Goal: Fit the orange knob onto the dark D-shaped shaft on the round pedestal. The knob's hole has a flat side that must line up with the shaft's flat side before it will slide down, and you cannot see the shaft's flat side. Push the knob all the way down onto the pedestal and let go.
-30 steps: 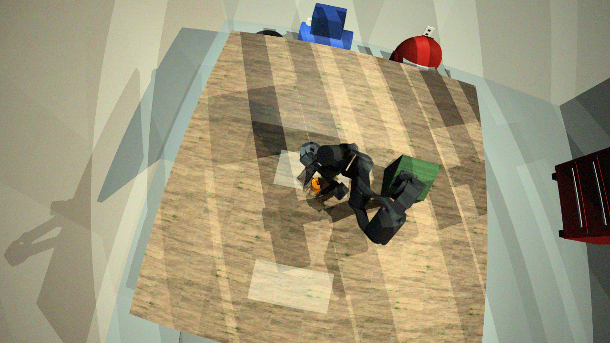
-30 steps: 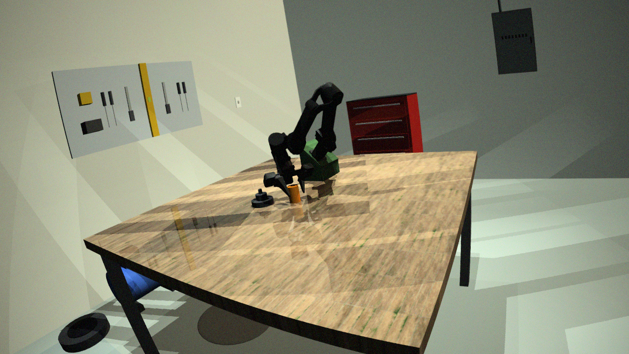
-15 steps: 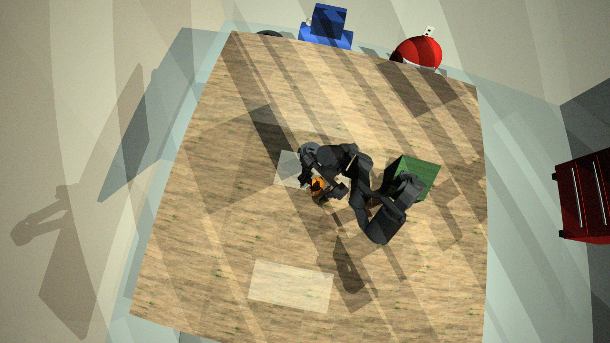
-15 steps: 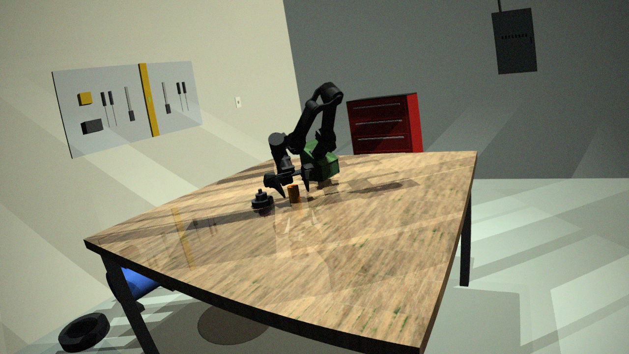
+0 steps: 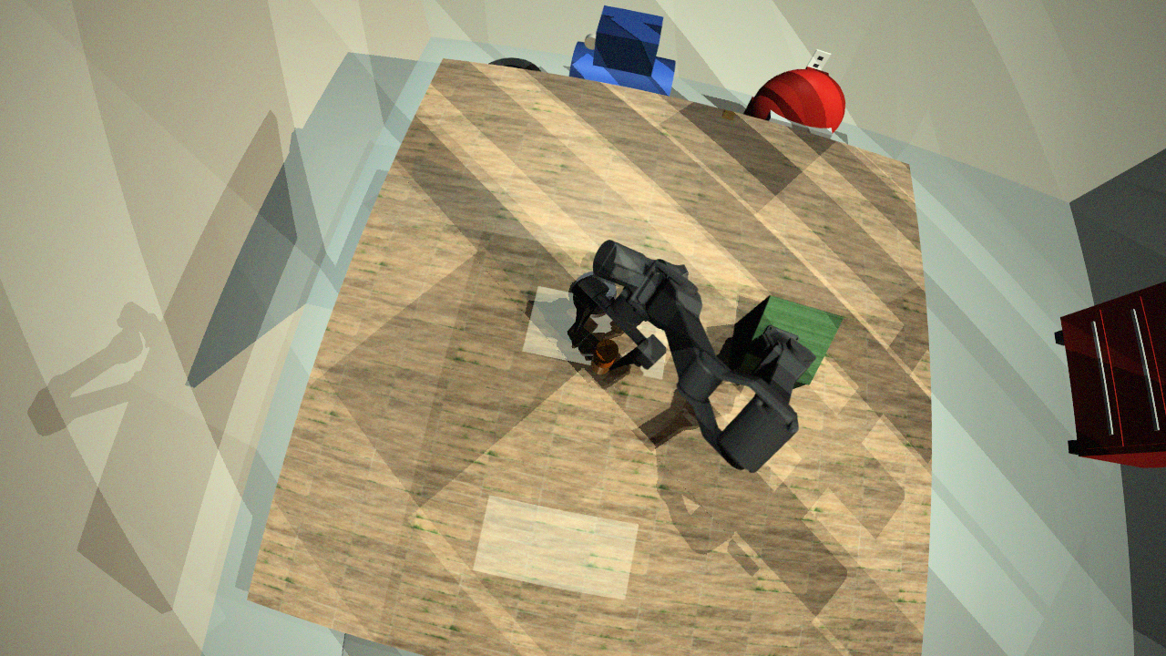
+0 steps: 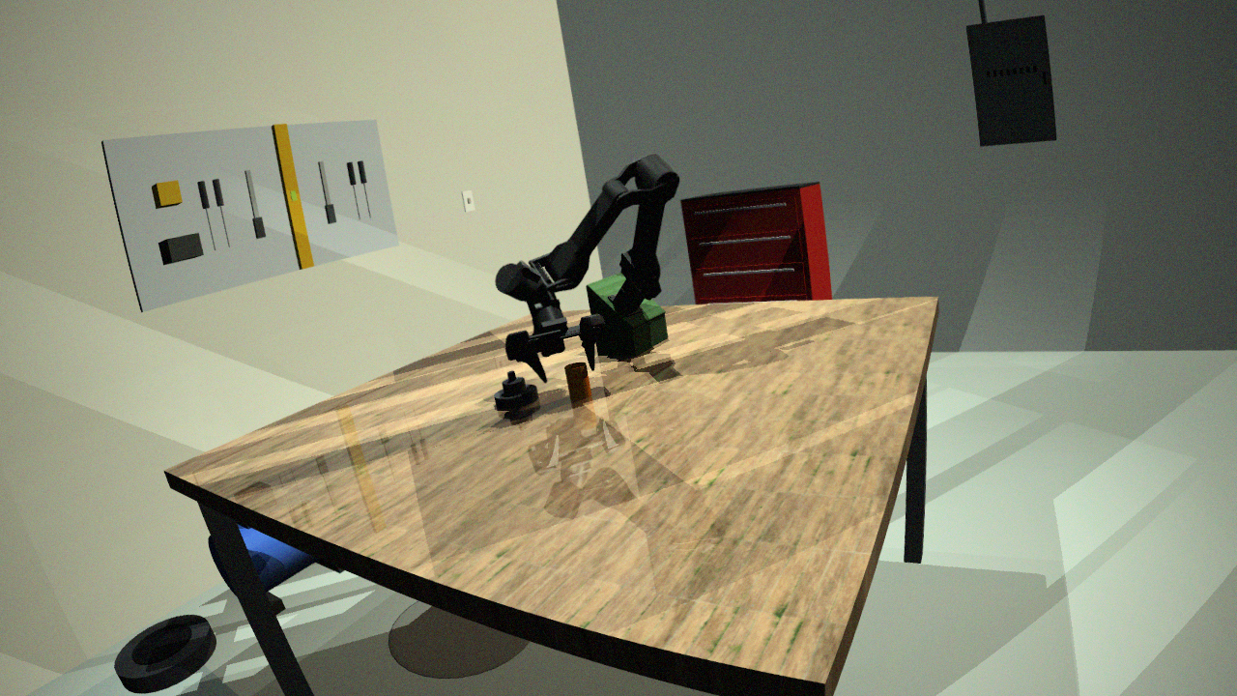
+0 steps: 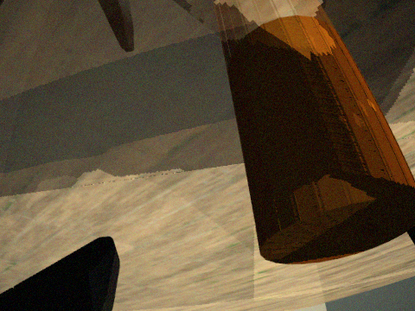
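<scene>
The orange knob is a tall cylinder standing upright on the table, mostly in shade. My gripper is wide open, with its fingertips near the height of the knob's top. In the wrist view the knob is right of centre, well away from the left finger; the other finger barely shows behind it. The dark round pedestal stands beside the knob with its shaft bare. In the top view the gripper partly covers the pedestal. The knob's hole and the shaft's flat side cannot be made out.
The green block under the arm's base stands on the wooden table. Light patches and arm shadows cross the table. A red drawer cabinet stands beyond the table.
</scene>
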You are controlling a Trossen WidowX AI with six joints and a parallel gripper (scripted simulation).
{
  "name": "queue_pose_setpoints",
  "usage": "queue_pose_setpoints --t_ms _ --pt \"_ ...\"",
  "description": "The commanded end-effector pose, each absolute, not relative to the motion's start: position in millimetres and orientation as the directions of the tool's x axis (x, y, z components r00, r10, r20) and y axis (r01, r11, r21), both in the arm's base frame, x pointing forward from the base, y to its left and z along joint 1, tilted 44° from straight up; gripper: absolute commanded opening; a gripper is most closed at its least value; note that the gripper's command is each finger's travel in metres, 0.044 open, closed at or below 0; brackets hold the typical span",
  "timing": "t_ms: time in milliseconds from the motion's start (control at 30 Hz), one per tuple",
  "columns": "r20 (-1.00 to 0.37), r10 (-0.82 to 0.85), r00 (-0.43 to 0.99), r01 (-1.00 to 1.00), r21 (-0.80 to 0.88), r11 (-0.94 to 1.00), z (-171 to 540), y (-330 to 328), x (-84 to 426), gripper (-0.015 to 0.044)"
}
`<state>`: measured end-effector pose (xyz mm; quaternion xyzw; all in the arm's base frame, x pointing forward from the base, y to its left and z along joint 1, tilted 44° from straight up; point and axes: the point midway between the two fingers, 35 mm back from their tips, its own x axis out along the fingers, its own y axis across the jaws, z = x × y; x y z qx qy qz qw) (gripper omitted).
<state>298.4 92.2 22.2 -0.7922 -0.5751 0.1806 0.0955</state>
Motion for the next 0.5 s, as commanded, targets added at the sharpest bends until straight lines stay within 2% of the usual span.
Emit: queue_pose_setpoints --t_ms 0,467 --pt "-0.145 0.951 0.274 0.904 -0.299 -0.306 61 69 300 0.044" --pt "-0.127 0.952 0.277 0.889 -0.343 -0.304 84 62 293 0.044"
